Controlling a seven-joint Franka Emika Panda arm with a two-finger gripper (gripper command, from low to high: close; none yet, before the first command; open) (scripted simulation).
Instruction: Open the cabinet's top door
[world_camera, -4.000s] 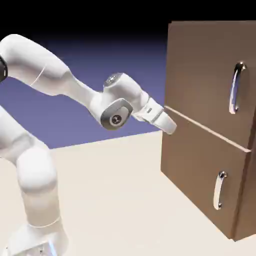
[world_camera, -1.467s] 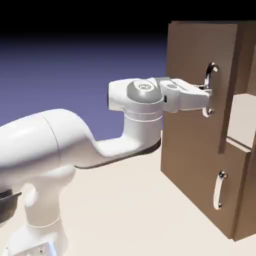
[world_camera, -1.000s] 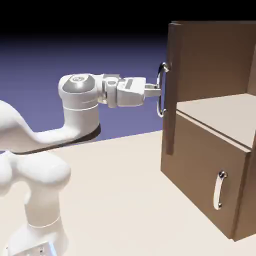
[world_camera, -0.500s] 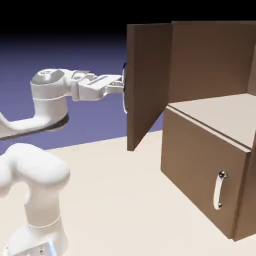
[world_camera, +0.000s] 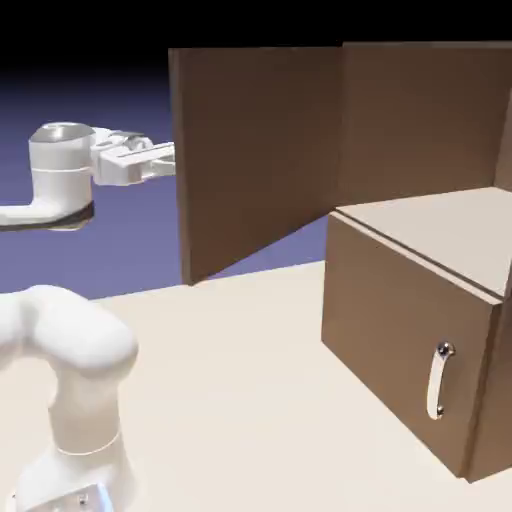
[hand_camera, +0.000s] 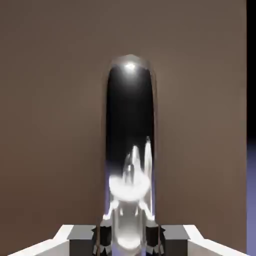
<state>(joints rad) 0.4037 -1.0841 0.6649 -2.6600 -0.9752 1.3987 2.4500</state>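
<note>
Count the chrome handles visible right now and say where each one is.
2. One short handle sits on the closed lower door. The top door's handle fills the hand view, between the gripper's fingertips; in the exterior view the swung-open top door hides it.

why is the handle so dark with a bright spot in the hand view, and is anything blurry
Hand view: the chrome handle mirrors a dark surround, with a glare spot at its top; the claw sits at its base. Exterior view: the top door is evenly lit; edges slightly soft.
</note>
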